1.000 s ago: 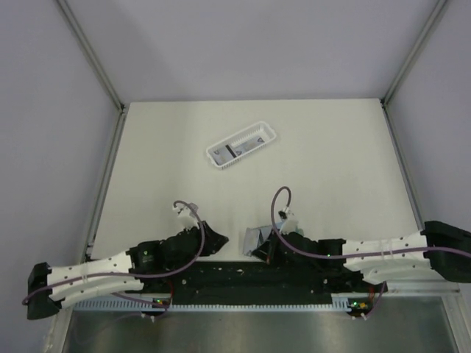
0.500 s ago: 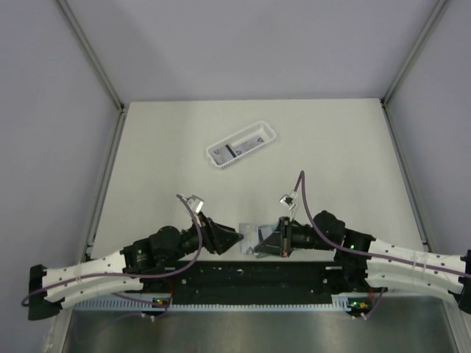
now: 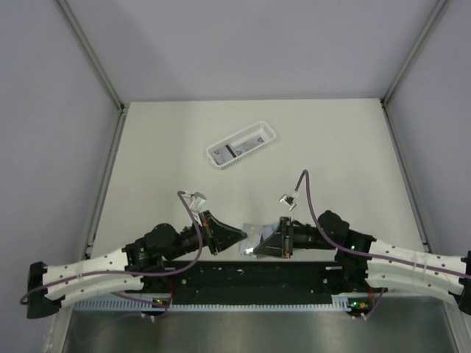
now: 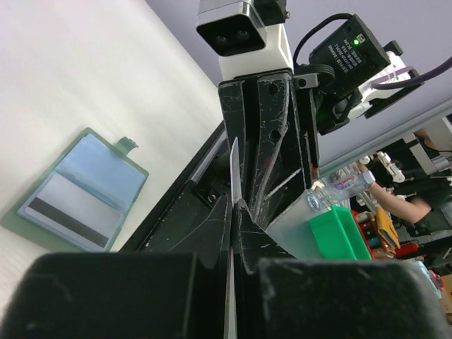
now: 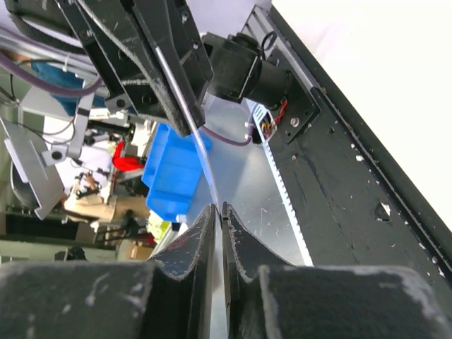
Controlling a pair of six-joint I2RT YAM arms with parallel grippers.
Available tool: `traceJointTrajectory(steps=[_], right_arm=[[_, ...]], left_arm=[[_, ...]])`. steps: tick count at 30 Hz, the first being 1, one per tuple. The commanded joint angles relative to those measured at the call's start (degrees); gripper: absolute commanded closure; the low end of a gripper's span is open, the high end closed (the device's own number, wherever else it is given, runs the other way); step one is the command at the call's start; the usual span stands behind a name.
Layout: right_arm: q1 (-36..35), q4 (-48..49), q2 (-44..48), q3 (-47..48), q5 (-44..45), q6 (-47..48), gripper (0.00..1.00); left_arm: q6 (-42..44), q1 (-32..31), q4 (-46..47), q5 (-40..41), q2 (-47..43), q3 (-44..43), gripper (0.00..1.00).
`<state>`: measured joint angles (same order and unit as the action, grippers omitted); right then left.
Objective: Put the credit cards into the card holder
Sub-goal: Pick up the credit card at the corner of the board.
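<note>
Thin light-grey rectangular credit card (image 4: 232, 169) stood edge-on, clenched by left gripper (image 4: 233, 212) and right gripper (image 5: 220, 212) alike, over open flat sage-green card holder (image 4: 102, 162) at worktop's (image 3: 331, 162) near edge.

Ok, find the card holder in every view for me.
Top external: card holder at the table's near edge, partly hidden under right hand.
Left wrist: lower left, lying open, a striped card inside.
Right wrist: not in it.
Shared landmark: the black base plate beside the table.
</note>
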<state>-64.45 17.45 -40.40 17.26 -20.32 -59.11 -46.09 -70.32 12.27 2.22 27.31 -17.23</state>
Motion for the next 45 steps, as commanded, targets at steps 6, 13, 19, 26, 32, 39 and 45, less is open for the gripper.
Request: traceJointTrajectory(steps=[6,13,19,26,32,39,45], right_arm=[[0.5,4.4,8.4,-1.3,12.5,-1.2,0.69],[0.4,3.4,6.0,1.9,12.4,0.0,0.61],[0.5,7.3,3.7,1.9,11.6,-0.5,0.58],[0.3,9.7,3.2,2.9,10.2,-0.7,0.58],[0.1,11.1,1.0,3.6,10.0,-0.7,0.59],[-0.6,13.2,-2.2,4.6,10.4,-0.6,0.62],[-0.7,13.4,-3.4,5.4,10.4,-0.2,0.68]], left_arm=[[-2.2,-0.2,5.4,-0.7,-1.5,0.8,1.0],[-4.6,-0.2,6.1,2.6,-5.9,2.5,1.0],[-5.4,-0.2,6.3,4.7,-7.2,3.0,1.0],[-6.1,-0.2,6.6,5.9,-6.7,3.4,1.0],[-6.2,-0.2,7.3,6.1,-5.9,3.3,1.0],[-6.1,-0.2,7.9,6.2,-5.4,2.8,1.0],[-6.6,-0.2,8.6,6.2,-5.3,3.4,1.0]])
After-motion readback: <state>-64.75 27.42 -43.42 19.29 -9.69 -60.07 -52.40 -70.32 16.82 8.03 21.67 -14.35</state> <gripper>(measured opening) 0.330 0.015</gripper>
